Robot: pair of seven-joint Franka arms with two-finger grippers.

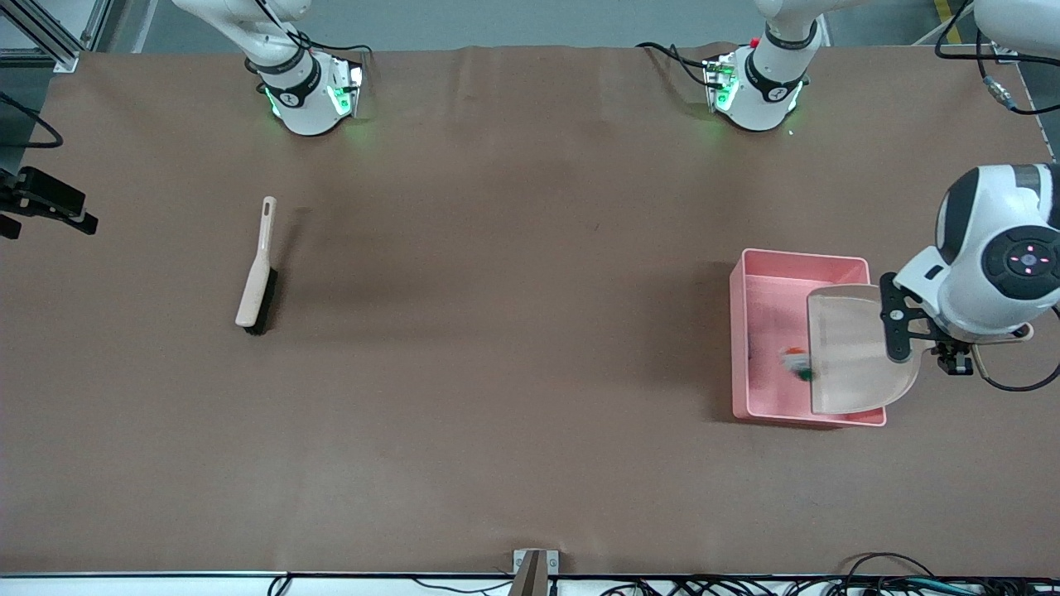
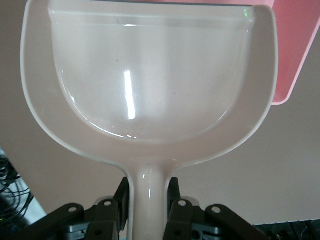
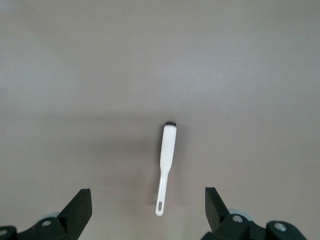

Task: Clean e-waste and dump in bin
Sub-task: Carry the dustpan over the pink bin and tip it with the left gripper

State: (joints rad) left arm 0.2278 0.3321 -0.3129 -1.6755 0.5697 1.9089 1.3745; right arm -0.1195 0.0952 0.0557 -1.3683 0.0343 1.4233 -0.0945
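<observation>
My left gripper (image 1: 952, 356) (image 2: 148, 192) is shut on the handle of the beige dustpan (image 1: 853, 348) (image 2: 150, 75) and holds it tilted over the pink bin (image 1: 758, 331) (image 2: 300, 40) at the left arm's end of the table. The e-waste (image 1: 797, 362), a small blurred white piece with orange and green bits, shows in the bin just off the dustpan's lip. The pan looks empty in the left wrist view. My right gripper (image 3: 146, 200) is open and empty, high over the brush (image 3: 167, 150); it is at the left edge of the front view.
The brush (image 1: 257, 273), with a beige handle and black bristles, lies on the brown table toward the right arm's end. My right gripper (image 1: 45, 203) juts in at that end's edge. Cables run along the table's near edge.
</observation>
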